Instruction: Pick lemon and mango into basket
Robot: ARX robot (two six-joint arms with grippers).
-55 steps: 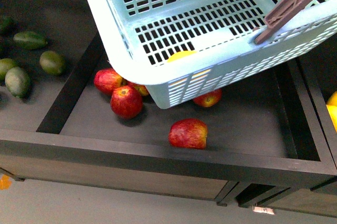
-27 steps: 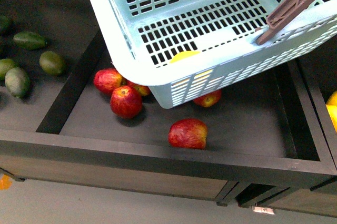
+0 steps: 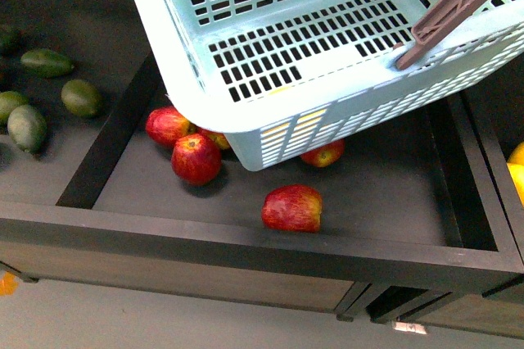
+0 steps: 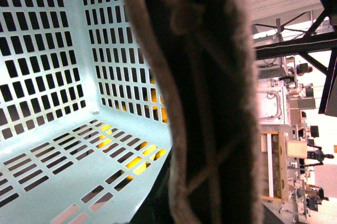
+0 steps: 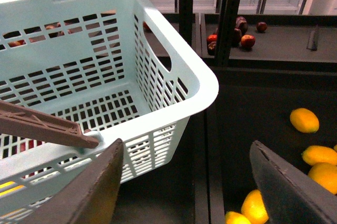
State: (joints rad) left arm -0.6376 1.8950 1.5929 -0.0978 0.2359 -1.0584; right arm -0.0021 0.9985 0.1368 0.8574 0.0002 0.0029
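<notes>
Hangs tilted high over the middle bin [image 3: 246, 238]: one basket [image 3: 155, 38]. Below it five red apples [image 3: 292, 207], one half hidden; left, at least five green fruits [image 3: 82, 97]. Only the right wrist view shows five yellow fruits [image 5: 319, 154] in the right bin, the farthest likely the lemon [image 5: 304, 120]; cannot single out the mango. Right gripper [image 5: 187, 146] spread wide, holding nothing, near the basket's corner with bare bin floor ahead. Left fingers unseen past the brown handle [image 4: 200, 103]; cannot tell the grip.
</notes>
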